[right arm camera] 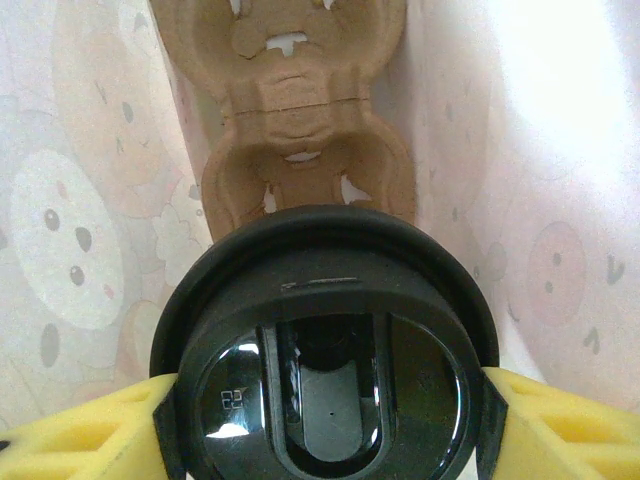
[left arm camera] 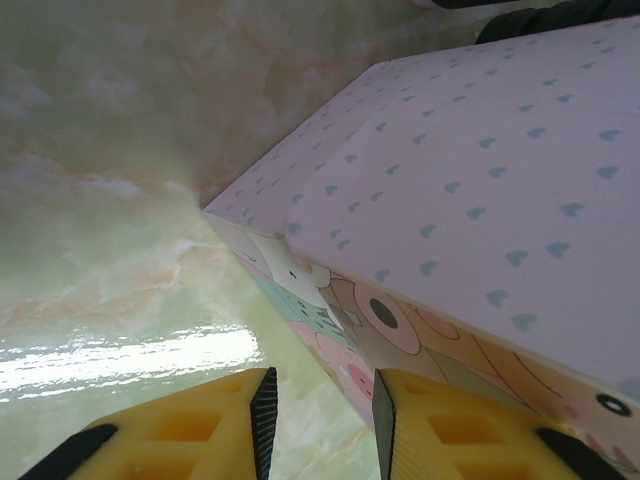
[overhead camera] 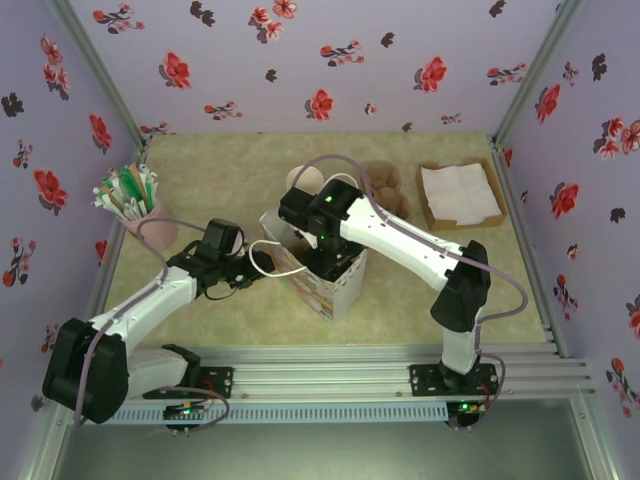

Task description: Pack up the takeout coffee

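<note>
The takeout coffee (right arm camera: 325, 370) is a cup under a round black lid. My right gripper (right arm camera: 328, 425) is shut on it, one yellow finger on each side of the lid. The cup hangs inside the pink cartoon-printed paper bag (overhead camera: 335, 290), whose walls (right arm camera: 80, 180) rise on both sides. Below it, a brown cardboard cup carrier (right arm camera: 300, 130) lies on the bag's bottom. In the top view my right wrist (overhead camera: 325, 215) reaches into the bag's mouth and hides the cup. My left gripper (left arm camera: 325, 430) is open just left of the bag (left arm camera: 480, 180), low over the table, with nothing between its fingers.
A pink cup of straws and sticks (overhead camera: 135, 205) stands at the back left. Behind the bag are cream-rimmed cups (overhead camera: 305, 180) and brown carriers (overhead camera: 385, 185). A cardboard tray of white napkins (overhead camera: 460, 195) sits at the back right. The bag's white handle loop (overhead camera: 262, 255) hangs toward my left gripper.
</note>
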### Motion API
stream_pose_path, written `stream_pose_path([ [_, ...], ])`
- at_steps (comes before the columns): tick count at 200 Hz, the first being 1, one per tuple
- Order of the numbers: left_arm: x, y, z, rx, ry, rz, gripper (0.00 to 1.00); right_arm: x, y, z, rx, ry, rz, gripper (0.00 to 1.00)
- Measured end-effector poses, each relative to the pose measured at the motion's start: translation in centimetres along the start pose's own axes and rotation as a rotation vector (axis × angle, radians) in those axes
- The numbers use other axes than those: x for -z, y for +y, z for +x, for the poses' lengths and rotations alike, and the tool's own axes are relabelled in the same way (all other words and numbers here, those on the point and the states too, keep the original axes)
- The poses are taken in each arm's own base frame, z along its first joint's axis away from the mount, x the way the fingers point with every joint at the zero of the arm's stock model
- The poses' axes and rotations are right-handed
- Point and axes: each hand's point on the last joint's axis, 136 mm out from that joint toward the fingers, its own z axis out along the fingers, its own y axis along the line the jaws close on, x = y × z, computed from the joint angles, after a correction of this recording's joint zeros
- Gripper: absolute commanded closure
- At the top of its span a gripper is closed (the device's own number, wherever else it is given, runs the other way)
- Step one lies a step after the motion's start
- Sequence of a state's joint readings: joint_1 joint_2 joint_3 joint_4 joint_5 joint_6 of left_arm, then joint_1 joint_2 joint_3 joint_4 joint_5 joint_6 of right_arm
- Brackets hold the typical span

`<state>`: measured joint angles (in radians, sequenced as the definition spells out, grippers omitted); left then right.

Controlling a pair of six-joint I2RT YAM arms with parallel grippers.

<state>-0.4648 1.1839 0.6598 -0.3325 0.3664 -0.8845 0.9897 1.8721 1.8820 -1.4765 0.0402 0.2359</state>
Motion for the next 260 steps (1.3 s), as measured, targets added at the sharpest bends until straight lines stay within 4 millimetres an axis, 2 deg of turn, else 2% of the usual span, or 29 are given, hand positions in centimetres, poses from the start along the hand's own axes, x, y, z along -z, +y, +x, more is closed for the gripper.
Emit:
stream_pose_path([
  [91, 0.1, -1.3, -1.8, -0.024, -0.031, 0.013, 0.67, 0.2, -0.1, -0.2, -0.005, -0.018, -0.005, 0.32],
  [121, 0.3, -1.3, -1.9, -0.025, -0.036, 0.013, 0.65, 0.2, -0.3, -0.3, -0.012, -0.017, -0.004, 0.32],
  [211, 3.9, -1.7, -2.6, -0.060, -0.138, 0.025, 0.53, 0.1, -0.3, -0.4, -0.023, -0.024, -0.006, 0.32],
  [260, 5.2, -0.8, -2.9, -0.051, -0.182, 0.001, 0.39, -0.1, -0.2, -0.8, -0.024, -0.035, -0.009, 0.32],
])
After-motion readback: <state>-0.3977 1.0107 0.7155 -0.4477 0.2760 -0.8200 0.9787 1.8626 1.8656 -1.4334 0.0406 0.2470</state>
